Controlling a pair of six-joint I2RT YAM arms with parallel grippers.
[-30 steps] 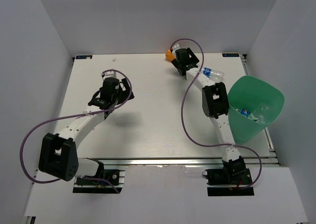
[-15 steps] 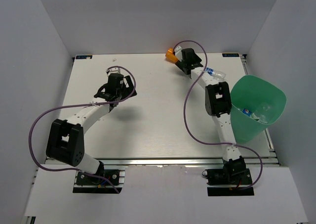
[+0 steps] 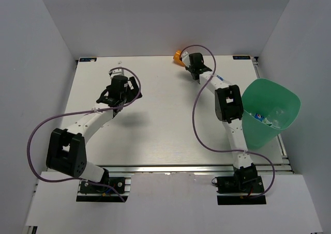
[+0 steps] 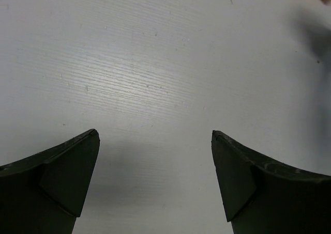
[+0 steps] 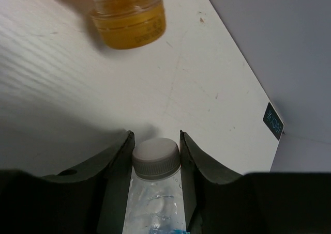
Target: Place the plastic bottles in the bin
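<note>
My right gripper (image 5: 156, 141) is shut on the clear blue-labelled bottle (image 5: 155, 198), its jaws pressing on both sides of the white cap. Just ahead, the stubby orange bottle (image 5: 126, 12) lies on the table. From above, the right gripper (image 3: 192, 71) sits at the table's back edge beside the orange bottle (image 3: 179, 55), and the arm hides the held bottle. The green bin (image 3: 253, 136) stands at the right with bottles inside. My left gripper (image 4: 155, 136) is open over bare table, far left of all this (image 3: 115, 73).
A white wall runs close behind the orange bottle. A black corner marker (image 5: 272, 121) sits on the table's back right corner. The right arm's purple cable (image 3: 196, 115) loops over the table's middle.
The right jaws have closed on the blue-labelled bottle's cap, and the gripper has moved down a little. The left arm swung slightly toward the back, its gripper still open.
</note>
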